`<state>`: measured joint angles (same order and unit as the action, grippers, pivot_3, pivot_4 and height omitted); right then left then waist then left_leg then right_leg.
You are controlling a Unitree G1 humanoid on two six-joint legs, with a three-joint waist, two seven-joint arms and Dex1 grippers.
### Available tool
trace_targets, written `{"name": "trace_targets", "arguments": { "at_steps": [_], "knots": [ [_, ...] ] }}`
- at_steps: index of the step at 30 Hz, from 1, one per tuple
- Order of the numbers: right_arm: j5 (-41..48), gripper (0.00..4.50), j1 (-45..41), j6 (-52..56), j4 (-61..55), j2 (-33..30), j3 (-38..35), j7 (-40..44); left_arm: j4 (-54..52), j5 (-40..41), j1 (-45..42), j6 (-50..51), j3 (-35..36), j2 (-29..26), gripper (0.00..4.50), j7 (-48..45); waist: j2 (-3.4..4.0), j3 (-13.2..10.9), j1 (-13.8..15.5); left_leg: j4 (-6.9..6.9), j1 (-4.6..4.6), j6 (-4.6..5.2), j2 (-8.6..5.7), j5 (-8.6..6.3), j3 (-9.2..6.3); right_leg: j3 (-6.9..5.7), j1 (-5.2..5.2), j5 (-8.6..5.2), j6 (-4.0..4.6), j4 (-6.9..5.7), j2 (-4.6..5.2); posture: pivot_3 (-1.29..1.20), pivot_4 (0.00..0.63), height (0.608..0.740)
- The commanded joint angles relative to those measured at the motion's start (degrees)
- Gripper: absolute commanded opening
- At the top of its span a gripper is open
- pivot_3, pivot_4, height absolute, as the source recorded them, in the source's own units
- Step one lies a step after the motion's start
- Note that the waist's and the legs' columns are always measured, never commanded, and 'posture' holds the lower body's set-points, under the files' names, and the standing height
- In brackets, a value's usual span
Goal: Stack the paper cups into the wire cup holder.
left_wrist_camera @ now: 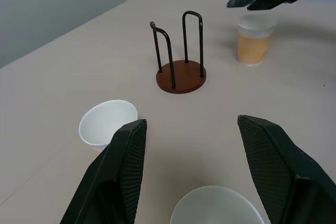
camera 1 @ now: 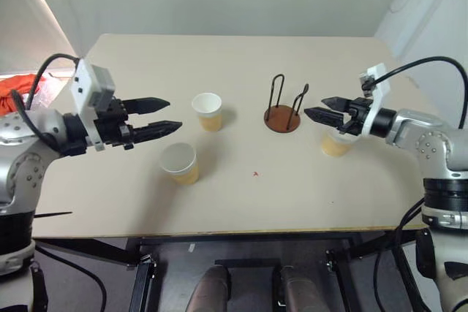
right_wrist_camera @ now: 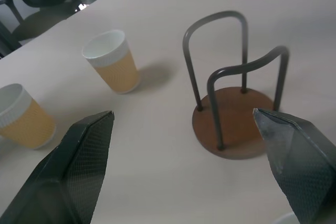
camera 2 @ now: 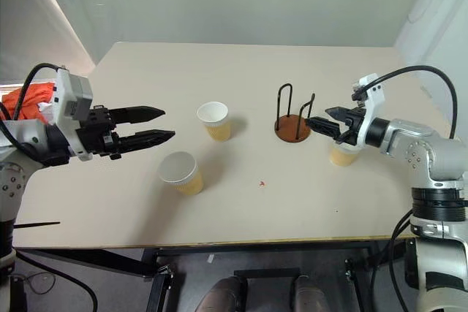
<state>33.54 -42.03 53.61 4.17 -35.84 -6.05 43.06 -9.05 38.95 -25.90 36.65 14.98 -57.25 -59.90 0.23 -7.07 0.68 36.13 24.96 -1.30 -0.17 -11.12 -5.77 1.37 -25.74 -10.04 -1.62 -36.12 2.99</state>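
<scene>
Three yellow-tan tapered paper cups (camera 1: 208,111) around the brown-based wire cup holder (camera 1: 283,116): light, crushable; pinch rims gently. Both grippers' jaws apart, empty.

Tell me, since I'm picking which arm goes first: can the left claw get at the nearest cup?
Probably yes. The left claw hangs open above the table, the nearest cup stands upright just beyond it, and nothing lies between them.
</scene>
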Motion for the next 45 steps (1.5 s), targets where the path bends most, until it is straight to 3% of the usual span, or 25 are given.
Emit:
{"name": "trace_targets", "arguments": {
  "at_steps": [1, 13, 24, 28, 37, 45],
  "knots": [
    [-0.56, 4.50, -2.21, -0.36, -0.10, 0.93, 0.49, -0.61, -2.42, -0.12, 0.43, -0.19, 0.58, 0.00, 3.01, 0.30, 0.00, 0.00, 0.00, 0.00, 0.00, 0.00, 0.00, 0.00, 0.00, 0.00, 0.00, 0.00, 0.00, 0.00, 0.00, 0.00, 0.150, 0.740],
    [-10.68, 4.50, -7.79, -7.74, 13.74, 8.21, 5.89, -5.87, -5.50, 0.27, -0.65, 0.24, 1.26, 0.97, 3.01, 3.55, 0.00, 0.00, 0.01, 0.01, 0.01, -0.01, 0.01, -0.02, -0.03, -0.01, -0.05, 0.01, 0.02, -0.11, 0.02, 0.00, 0.150, 0.740],
    [-14.39, 4.50, -14.04, -18.43, 26.81, 15.01, 3.93, -7.86, -9.11, 1.33, 0.18, 2.31, 1.44, 1.94, 3.01, 5.92, 0.02, -0.01, -0.03, 0.00, 0.02, -0.12, 0.03, -0.08, -0.03, -0.01, -0.18, 0.03, 0.05, -0.26, 0.02, 0.00, 0.150, 0.740],
    [-14.86, 3.32, -14.47, -17.91, 25.96, 15.20, 3.91, -7.56, -9.98, 1.77, 0.62, 2.97, 2.02, 1.80, 3.05, 6.33, 0.03, -0.02, 0.01, 0.00, 0.03, -0.19, 0.04, -0.14, -0.03, -0.01, -0.20, 0.02, 0.07, -0.26, 0.02, 0.00, 0.150, 0.740],
    [-15.42, 0.09, -11.93, -13.32, 19.49, 13.99, 6.18, -4.69, -9.31, 1.32, 0.45, 2.62, 1.43, 1.27, 3.05, 6.20, 0.03, -0.02, -0.02, 0.00, 0.05, -0.24, 0.06, -0.20, -0.03, -0.02, -0.18, 0.02, 0.07, -0.26, 0.01, 0.00, 0.150, 0.740],
    [-11.74, 0.01, -6.71, -9.22, 7.68, 13.35, 6.31, 0.23, -7.75, 2.88, -2.59, 2.84, -0.28, 0.31, 3.05, 1.38, 0.02, -0.01, -0.02, 0.01, 0.03, -0.25, 0.05, -0.18, -0.03, -0.04, -0.15, 0.02, 0.07, -0.28, 0.01, 0.00, 0.150, 0.740]
  ]
}}
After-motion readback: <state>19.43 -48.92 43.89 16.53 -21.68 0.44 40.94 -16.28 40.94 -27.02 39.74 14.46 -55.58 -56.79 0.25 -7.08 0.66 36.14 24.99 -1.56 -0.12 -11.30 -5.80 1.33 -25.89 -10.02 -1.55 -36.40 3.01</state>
